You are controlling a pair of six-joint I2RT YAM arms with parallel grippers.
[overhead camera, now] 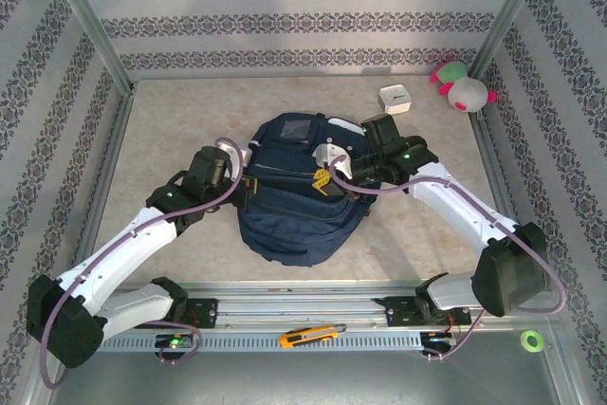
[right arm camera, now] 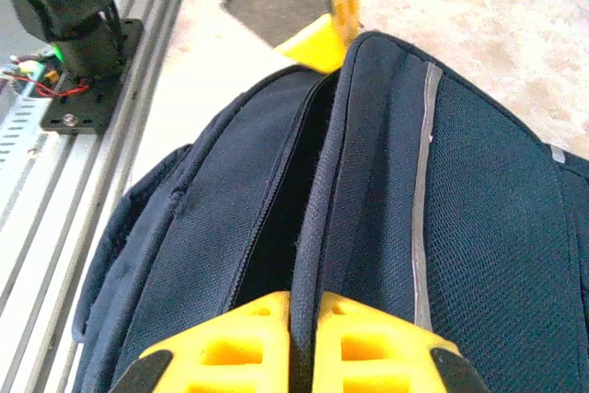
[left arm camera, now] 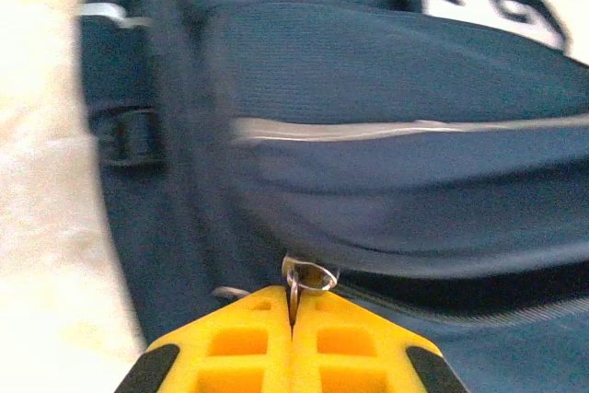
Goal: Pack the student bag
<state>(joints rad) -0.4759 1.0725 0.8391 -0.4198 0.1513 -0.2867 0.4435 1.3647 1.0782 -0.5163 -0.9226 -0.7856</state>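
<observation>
The navy student bag [overhead camera: 299,187] lies in the middle of the table, its grey reflective stripe [left arm camera: 405,128] running across the front panel. My left gripper [left arm camera: 293,315] is at the bag's left side [overhead camera: 248,182], its yellow fingers [left arm camera: 239,338] shut on a small metal zipper pull [left arm camera: 311,276]. My right gripper [right arm camera: 304,319] reaches in from the right [overhead camera: 327,177] and is shut on the corded rim [right arm camera: 317,200] of the bag's opening. A dark gap [right arm camera: 285,218] shows beside that rim; what lies inside is hidden.
A white box [overhead camera: 395,99] and a pink-and-green plush toy [overhead camera: 463,87] sit at the back right. A yellow utility knife [overhead camera: 311,335] lies on the front rail and a green tape roll [overhead camera: 531,340] at the front right. Patterned walls enclose the table.
</observation>
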